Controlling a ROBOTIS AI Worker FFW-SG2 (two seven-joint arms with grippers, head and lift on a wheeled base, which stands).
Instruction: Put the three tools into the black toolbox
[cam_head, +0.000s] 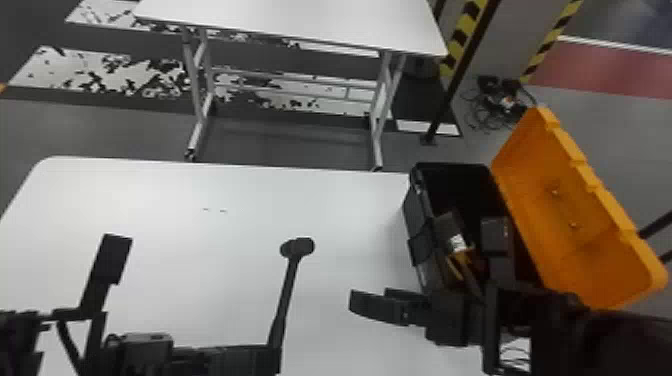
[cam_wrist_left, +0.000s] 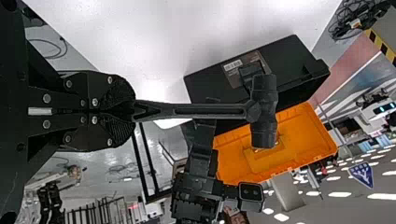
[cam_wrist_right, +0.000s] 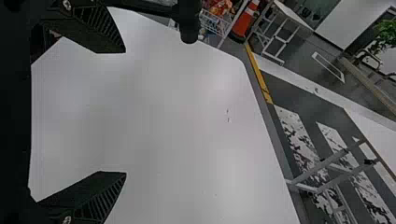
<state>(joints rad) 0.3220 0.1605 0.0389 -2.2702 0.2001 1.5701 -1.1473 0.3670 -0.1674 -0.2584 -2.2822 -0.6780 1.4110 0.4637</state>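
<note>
Mallet (cam_wrist_left: 201, 111) gripped by its handle end in left gripper (cam_wrist_left: 133, 110), long axis running out past the fingertips, head farthest. Toolbox (cam_head: 417, 215) is to its right, lid (cam_head: 560, 200) open. Right gripper (cam_wrist_right: 125, 112), spread and empty, sits nearer the box. Likely next: hand the mallet over to that gripper.
</note>
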